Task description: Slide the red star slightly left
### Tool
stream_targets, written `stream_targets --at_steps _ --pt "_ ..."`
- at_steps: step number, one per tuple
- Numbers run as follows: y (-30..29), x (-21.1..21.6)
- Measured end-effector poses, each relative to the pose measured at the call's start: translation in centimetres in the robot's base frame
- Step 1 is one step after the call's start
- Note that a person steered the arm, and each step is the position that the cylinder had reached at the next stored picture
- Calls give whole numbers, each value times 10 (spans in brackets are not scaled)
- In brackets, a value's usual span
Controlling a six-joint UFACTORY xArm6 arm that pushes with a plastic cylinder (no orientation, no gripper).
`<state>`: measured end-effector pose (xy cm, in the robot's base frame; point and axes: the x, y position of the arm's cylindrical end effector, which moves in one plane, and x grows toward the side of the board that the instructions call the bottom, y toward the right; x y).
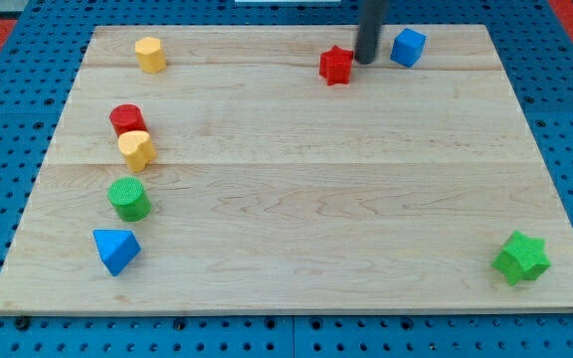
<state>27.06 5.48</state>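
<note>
Pale wood board [296, 199] on blue pegboard, most blocks well off at the view's left. Near the top edge sits the red star [336, 66] — my tip [366, 61] is just beside it on its right, w/ the blue cube [407, 47] past that. Tip's a bare rod holding nothing, so the star lies leftward of me — prob. a straight push that way.

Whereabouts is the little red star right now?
The red star sits near the board's top edge, right of centre, with my tip just to its right and the blue cube beyond that.

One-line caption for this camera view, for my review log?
My tip sits just right of the red star, between it and the blue cube, near the wooden board's top edge.
</note>
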Motion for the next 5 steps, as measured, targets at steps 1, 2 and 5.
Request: stream_targets --at_steps 1,2,5 --pt "-121 33" --pt "-73 41" --pt "-174 68"
